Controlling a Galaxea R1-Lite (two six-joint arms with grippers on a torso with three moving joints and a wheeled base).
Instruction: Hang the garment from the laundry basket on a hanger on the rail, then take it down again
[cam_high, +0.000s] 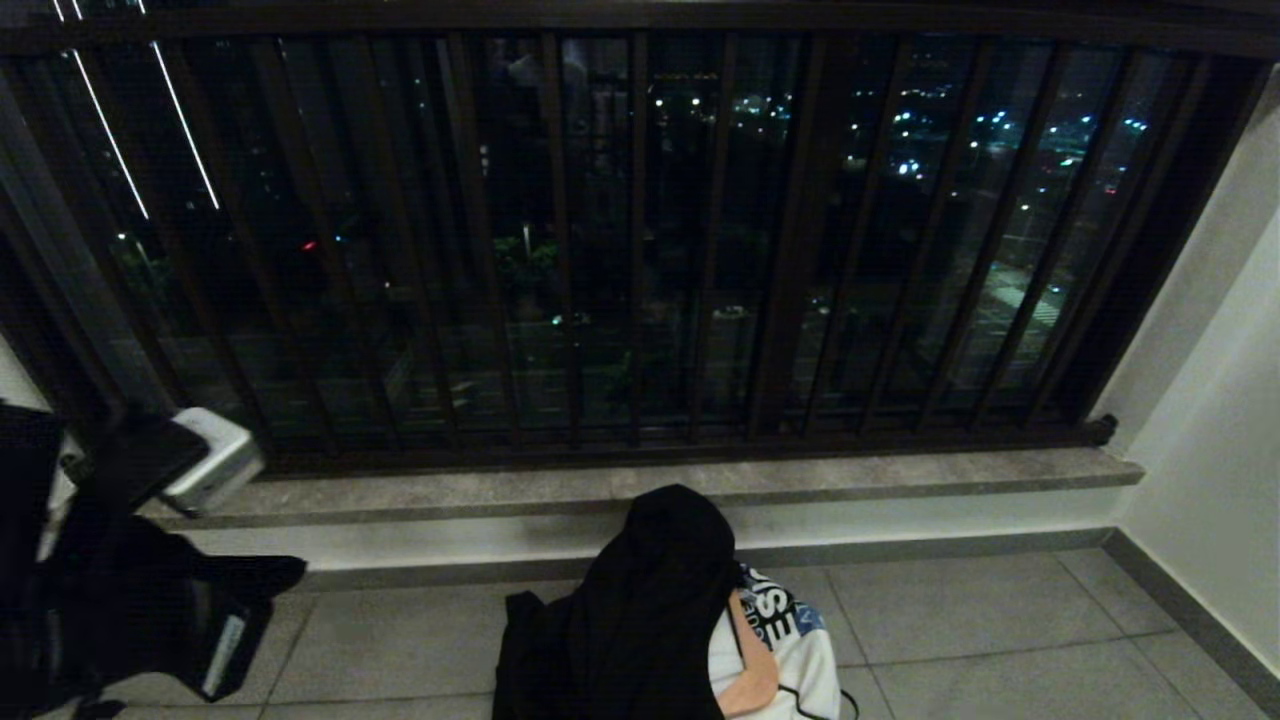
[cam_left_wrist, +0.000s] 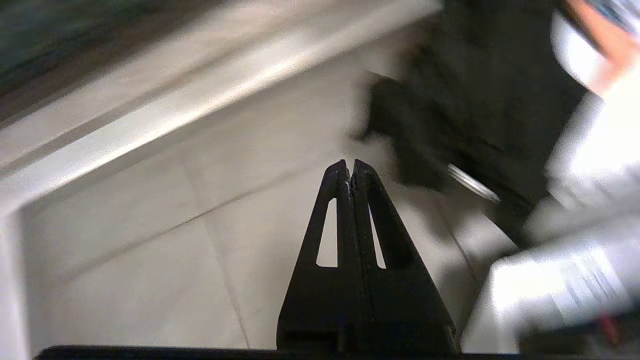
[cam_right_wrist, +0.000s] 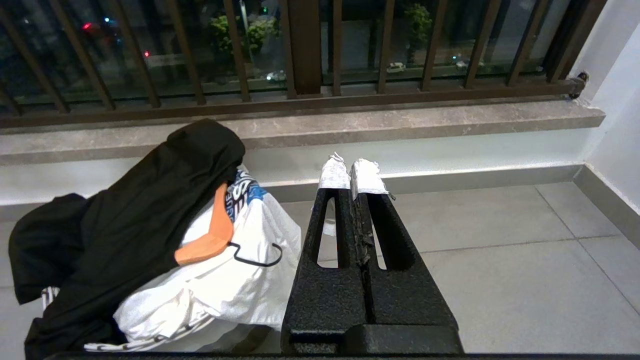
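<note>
Grey floor tiles (cam_high: 950, 620) fill your lower frame. Bottom centre: black garment (cam_high: 640, 610) draped over white clothing (cam_high: 790, 660); basket beneath hidden. Lower left: left end effector (cam_left_wrist: 350, 170) closed, empty, over the tiles. Right end effector (cam_right_wrist: 352, 175) closed, empty. Beyond: stone sill (cam_high: 800, 475), dark window bars (cam_high: 640, 250).

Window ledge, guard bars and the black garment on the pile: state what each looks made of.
Window ledge: looks like polished stone, mottled grey-brown with a squared edge.
Guard bars: dark brown, smooth, probably painted metal, though wood cannot be ruled out.
Black garment: soft matte fabric, draping in folds over the white printed clothing.
</note>
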